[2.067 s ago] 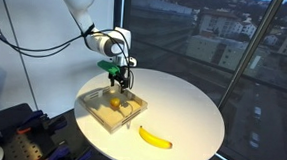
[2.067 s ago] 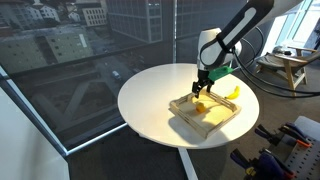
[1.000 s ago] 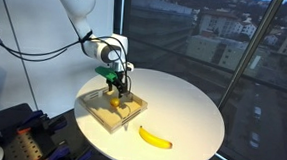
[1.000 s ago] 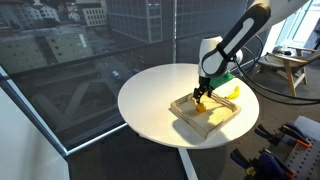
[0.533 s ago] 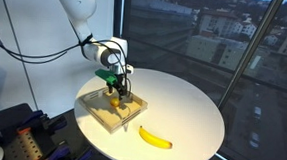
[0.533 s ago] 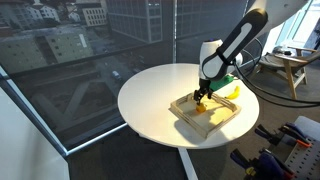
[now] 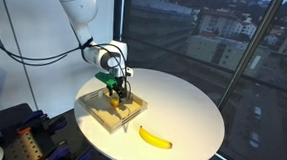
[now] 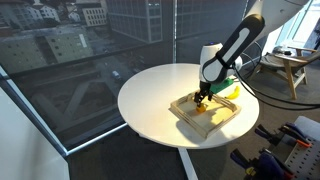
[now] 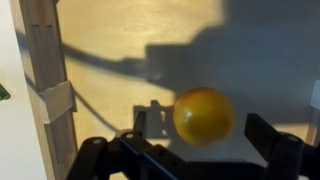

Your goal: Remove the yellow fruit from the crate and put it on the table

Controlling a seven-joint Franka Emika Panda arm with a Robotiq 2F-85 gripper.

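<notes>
Around the scene we log tall windows point(image 7: 216, 34) with dark frames; city buildings show through the glass in both exterior views.

Next, the table point(image 7: 192, 108): round, with a plain white, smooth top, standing close to the glass.

Next, the white arm point(image 7: 76, 4), with black cables hanging behind it, reaching down over the table's edge.

Next, the crate point(image 8: 184, 112): shallow, square and low-walled, resting flat on the table. Its walls look pale tan in the wrist view.

Next, a banana point(image 7: 156, 138), lying on the bare tabletop beside the crate and apart from it.

Next, the gripper point(image 9: 208, 140), lowered into the crate. We see its jaws spread apart, clamped on nothing.

Last, the yellow fruit point(image 9: 204, 116): small and round, on the crate floor between the dark fingers point(image 9: 272, 138), with a clear gap on one side.
</notes>
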